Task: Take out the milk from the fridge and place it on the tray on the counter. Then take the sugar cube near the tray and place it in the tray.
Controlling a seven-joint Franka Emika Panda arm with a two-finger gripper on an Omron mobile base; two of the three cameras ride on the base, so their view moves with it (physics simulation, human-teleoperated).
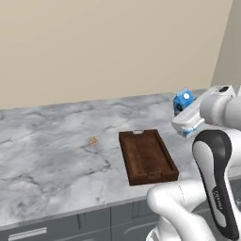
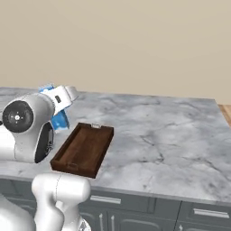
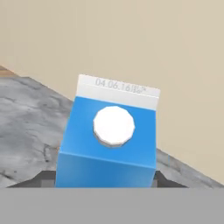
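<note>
Hand view: my end effector was clamped around the milk.
Done: milk out, carried above the surface.
Left: tray bare; sugar cube untouched.

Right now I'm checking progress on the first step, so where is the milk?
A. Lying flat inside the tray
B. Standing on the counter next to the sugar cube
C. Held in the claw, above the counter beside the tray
C: the milk sits in the claw off to the side of the tray, which holds nothing.
</note>
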